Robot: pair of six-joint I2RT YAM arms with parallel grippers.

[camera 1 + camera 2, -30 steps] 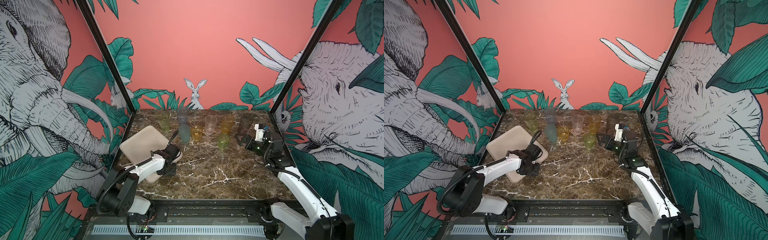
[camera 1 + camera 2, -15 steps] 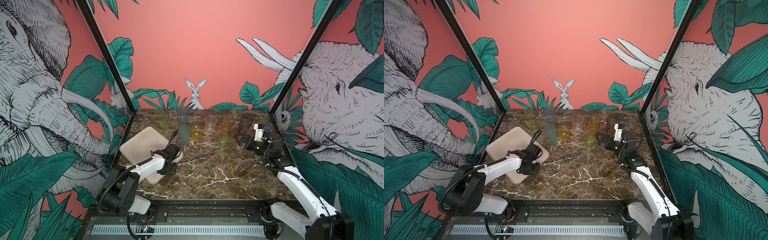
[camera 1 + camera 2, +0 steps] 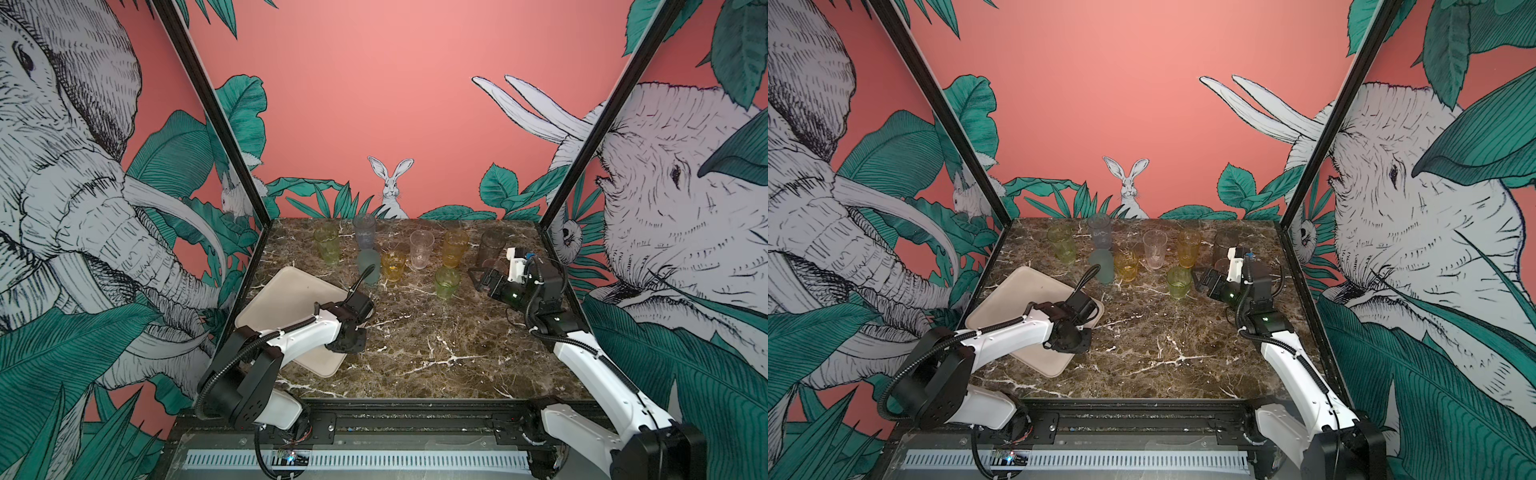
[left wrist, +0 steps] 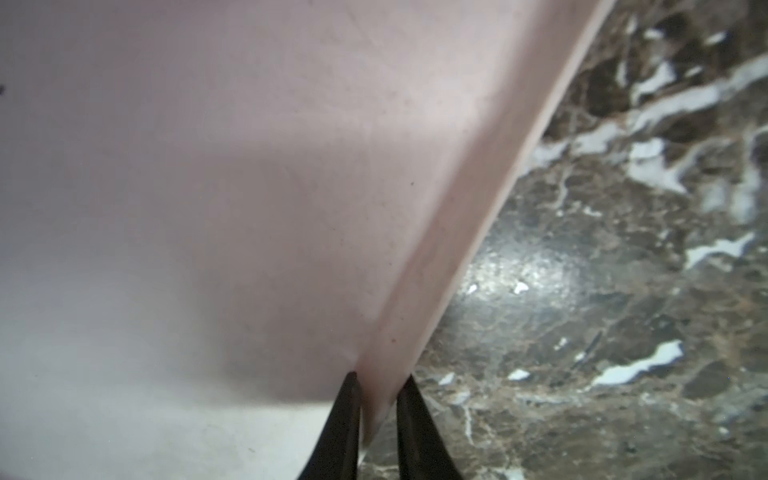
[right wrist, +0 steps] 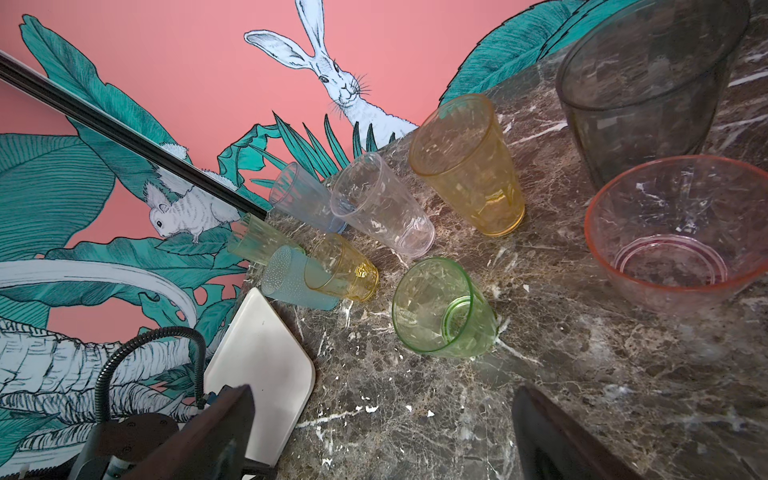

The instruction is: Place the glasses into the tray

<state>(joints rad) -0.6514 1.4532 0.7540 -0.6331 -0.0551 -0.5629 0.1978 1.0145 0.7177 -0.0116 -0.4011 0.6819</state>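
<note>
Left hand [image 4: 380, 378] has pinched shut onto the tray [image 4: 208, 208] rim.

Both my left arm [image 3: 299, 332] and my right arm [image 3: 598, 365] have white moulded link shells, joined by black motor housings. A black ribbed conduit [image 5: 166, 330] runs along the left arm, and a thinner black cable loops at the right wrist. The left base housing [image 3: 245, 395] shows small screw holes. A green lamp [image 3: 514, 296] is lit beside a white camera bracket [image 3: 516, 264]. My left hand [image 4: 380, 376] and right hand [image 5: 382, 415] have black fingers [image 4: 345, 415]; the left pair is tapered.
</note>
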